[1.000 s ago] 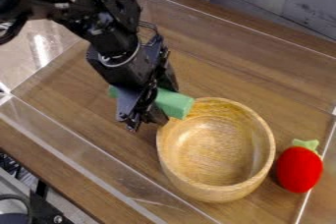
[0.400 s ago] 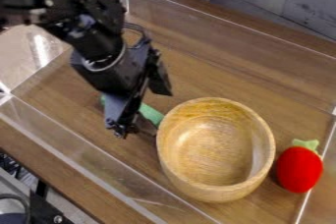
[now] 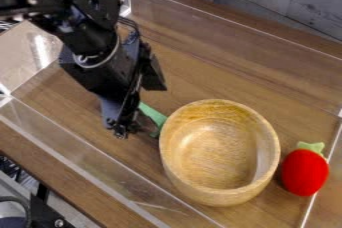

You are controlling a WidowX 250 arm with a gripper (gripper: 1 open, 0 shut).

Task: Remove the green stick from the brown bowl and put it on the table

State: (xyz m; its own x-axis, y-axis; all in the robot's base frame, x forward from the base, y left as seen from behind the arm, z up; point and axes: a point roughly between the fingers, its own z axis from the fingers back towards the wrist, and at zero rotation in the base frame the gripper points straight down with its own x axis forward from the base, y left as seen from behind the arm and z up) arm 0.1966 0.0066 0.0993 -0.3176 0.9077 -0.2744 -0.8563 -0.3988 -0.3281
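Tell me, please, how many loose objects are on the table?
3. The bowl sits near the front middle. The green stick lies on the table at the bowl's left rim, partly hidden by the gripper. The red toy is right of the bowl.

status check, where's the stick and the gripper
Gripper open, holding nothing. Green stick on table, left of bowl, partly hidden by gripper. Bowl empty. Nothing in the way.
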